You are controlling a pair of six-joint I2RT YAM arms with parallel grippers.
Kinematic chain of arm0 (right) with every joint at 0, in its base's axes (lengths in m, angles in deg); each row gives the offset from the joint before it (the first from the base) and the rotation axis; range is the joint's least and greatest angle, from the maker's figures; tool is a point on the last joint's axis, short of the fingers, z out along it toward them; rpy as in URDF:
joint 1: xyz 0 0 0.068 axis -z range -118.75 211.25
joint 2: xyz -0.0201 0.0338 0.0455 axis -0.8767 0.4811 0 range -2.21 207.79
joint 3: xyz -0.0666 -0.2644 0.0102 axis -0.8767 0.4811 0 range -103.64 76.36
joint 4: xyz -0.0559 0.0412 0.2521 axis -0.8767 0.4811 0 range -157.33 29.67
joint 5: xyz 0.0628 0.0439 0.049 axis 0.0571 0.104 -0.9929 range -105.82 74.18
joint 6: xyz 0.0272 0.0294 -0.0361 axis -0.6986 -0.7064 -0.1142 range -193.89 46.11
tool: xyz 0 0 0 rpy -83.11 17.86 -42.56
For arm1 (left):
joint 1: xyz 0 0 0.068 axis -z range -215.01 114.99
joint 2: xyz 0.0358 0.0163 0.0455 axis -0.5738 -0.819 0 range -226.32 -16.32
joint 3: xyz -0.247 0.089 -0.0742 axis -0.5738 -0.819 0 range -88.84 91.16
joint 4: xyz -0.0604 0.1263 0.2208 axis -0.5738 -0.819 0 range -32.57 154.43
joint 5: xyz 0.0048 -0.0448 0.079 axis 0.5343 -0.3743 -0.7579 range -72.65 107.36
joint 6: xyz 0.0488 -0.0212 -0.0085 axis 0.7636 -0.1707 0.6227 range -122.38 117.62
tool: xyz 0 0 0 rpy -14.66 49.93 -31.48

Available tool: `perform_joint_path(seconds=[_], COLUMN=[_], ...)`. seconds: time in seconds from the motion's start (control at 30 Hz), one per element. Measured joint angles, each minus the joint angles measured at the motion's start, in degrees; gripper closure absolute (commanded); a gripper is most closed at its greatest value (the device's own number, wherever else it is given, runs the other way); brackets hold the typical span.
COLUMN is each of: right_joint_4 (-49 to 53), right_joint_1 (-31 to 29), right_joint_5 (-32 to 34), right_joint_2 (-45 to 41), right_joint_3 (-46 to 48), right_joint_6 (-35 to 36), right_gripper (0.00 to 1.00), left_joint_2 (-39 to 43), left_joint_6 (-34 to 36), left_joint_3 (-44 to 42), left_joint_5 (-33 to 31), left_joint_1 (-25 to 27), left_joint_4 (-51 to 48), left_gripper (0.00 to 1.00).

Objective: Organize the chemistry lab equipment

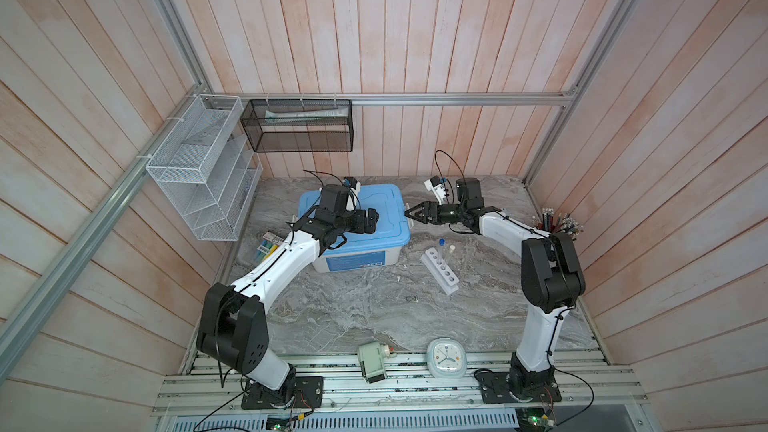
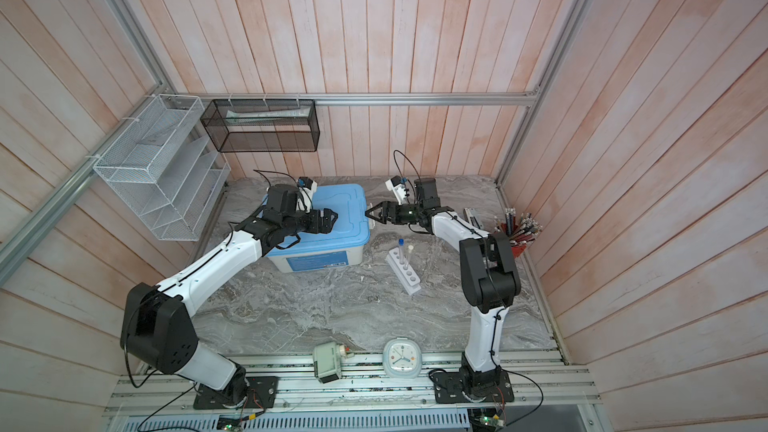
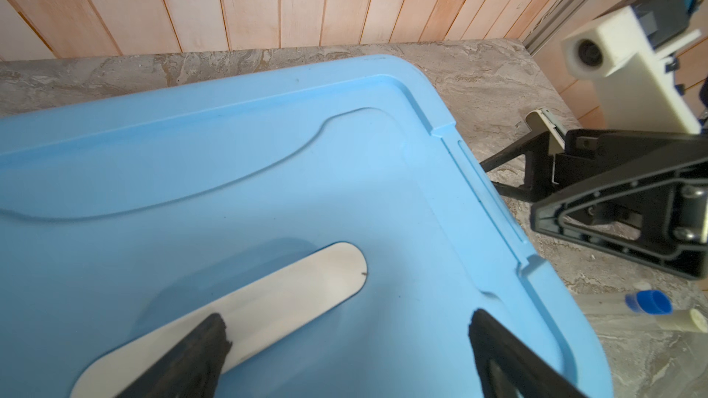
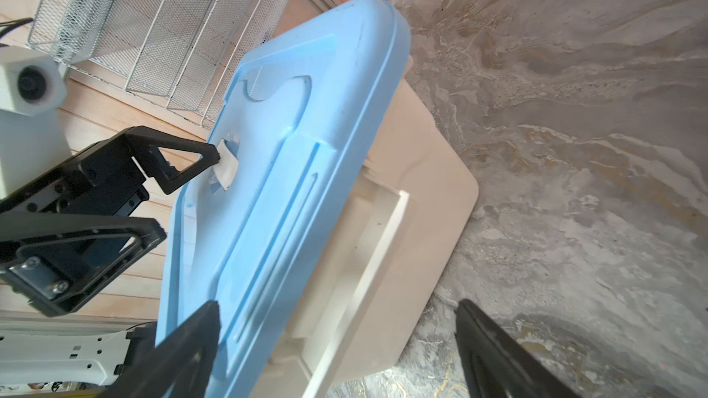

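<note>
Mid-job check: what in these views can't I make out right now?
Box contents: every view, the blue lid covers them.
Coloured items by the left wall: in a top view, the left arm covers most.
Capped tubes: left wrist view, blurred and cut off by the edge.

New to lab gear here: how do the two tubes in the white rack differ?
The blue-capped tube has a blue cap; the white-capped tube a pale one. The blue-capped tube stands nearer the blue box; the white-capped tube farther from it. Both are thin, clear and stand in the rack.
</note>
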Motion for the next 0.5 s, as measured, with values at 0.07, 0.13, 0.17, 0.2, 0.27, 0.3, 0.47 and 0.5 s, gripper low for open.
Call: perform_joint_path(seconds=[0.07,0.13,0.17,0.2,0.27,0.3,0.47,0.5], right_joint_4=[-0.48,-1.31,-1.66,-1.97,-2.38,-2.58,-3.34,-3.48], right_joint_1=[0.00,0.00,0.00,0.00,0.00,0.00,0.00,0.00], right_joint_5=[-0.74,-1.42,-1.66,-1.88,-2.23,-2.45,-3.15,-3.32], right_joint_2=[0.24,0.70,1.01,1.38,2.01,2.29,2.93,2.97], right_joint_3=[-0.20,-0.26,-0.31,-0.39,-0.46,-0.48,-0.52,-0.52], right_joint_6=[-0.04,-0.31,-0.46,-0.52,-0.76,-0.87,-1.27,-1.36], right_gripper=[0.04,0.04,0.04,0.04,0.04,0.04,0.04,0.04], left_joint_2=[-0.02,-0.02,-0.02,-0.04,-0.04,-0.04,-0.07,-0.09], left_joint_6=[0.00,0.00,0.00,0.00,0.00,0.00,0.00,0.00], left_joint_3=[0.00,0.00,0.00,0.00,0.00,0.00,0.00,0.00], left_joint_5=[-0.15,-0.35,-0.44,-0.55,-0.72,-0.79,-0.83,-0.85], left_joint_1=[0.09,0.13,0.15,0.20,0.26,0.31,0.31,0.33], left_joint_4=[0.00,0.00,0.00,0.00,0.00,0.00,0.00,0.00], left_gripper=[0.00,0.00,0.00,0.00,0.00,0.00,0.00,0.00])
